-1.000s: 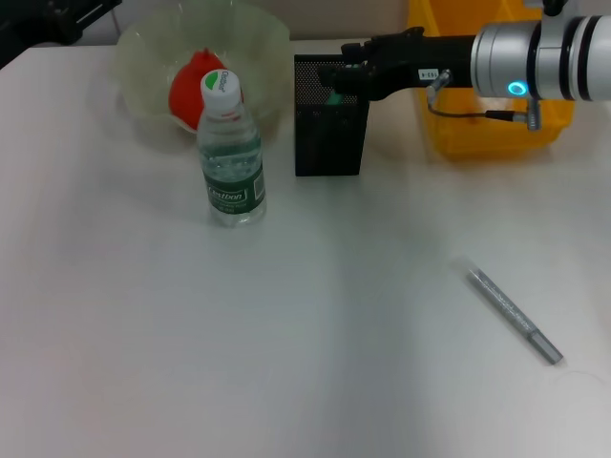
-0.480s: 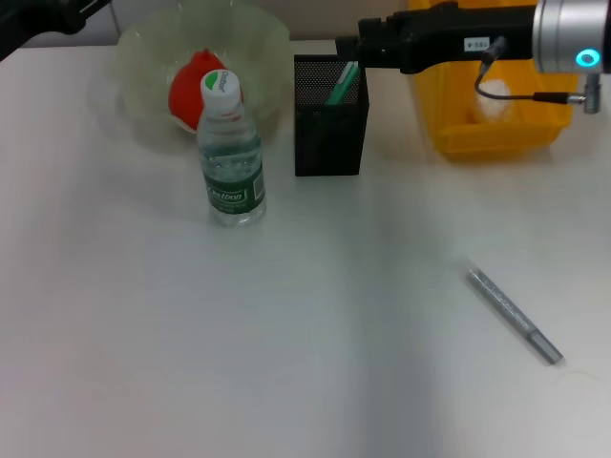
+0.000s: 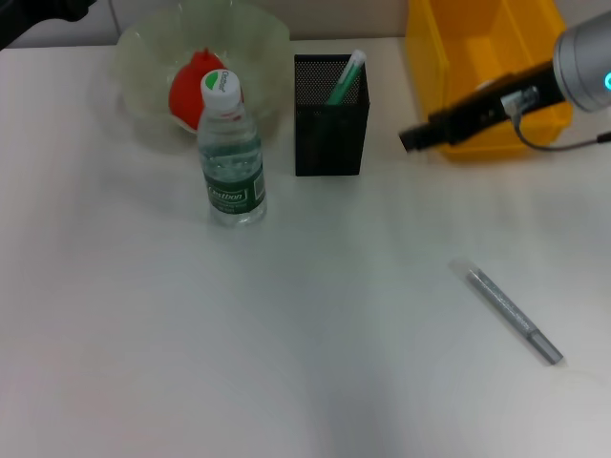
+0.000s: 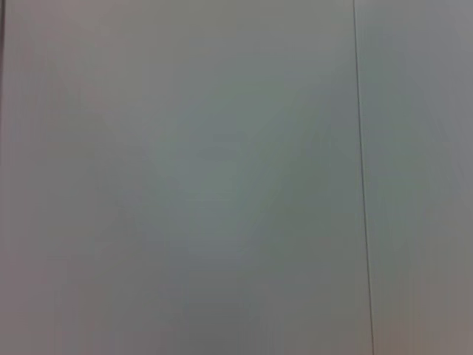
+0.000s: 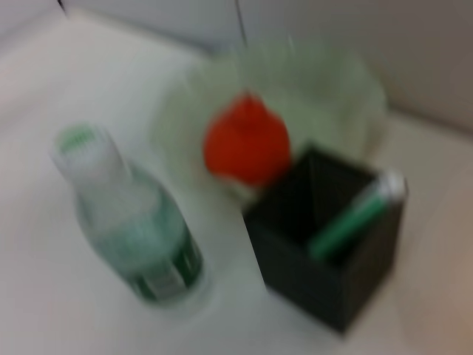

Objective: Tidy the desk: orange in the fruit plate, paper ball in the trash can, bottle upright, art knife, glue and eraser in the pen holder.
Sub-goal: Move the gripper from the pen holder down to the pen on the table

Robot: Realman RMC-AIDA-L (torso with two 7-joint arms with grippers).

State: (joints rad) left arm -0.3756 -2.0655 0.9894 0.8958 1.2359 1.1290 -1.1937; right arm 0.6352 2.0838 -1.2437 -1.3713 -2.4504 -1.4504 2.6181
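Note:
The bottle (image 3: 232, 153) stands upright on the table, also in the right wrist view (image 5: 126, 222). The orange (image 3: 191, 84) (image 5: 247, 144) lies in the fruit plate (image 3: 143, 57) (image 5: 347, 89) behind it. The pen holder (image 3: 330, 129) (image 5: 332, 251) holds a green-and-white glue stick (image 3: 344, 78) (image 5: 355, 218). The silver art knife (image 3: 514, 315) lies on the table at the front right. My right gripper (image 3: 410, 138) hangs between the pen holder and the trash can (image 3: 487, 48), holding nothing that I can see. My left arm (image 3: 38, 14) is parked at the far left corner. The paper ball and the eraser are out of view.
The right forearm (image 3: 573, 67) crosses in front of the trash can's front wall. The left wrist view shows only a blank pale surface. Open table (image 3: 286, 343) stretches across the front and left.
My right gripper has pulled away from above the pen holder, moving right to the front of the trash can. The glue stick now stands in the holder.

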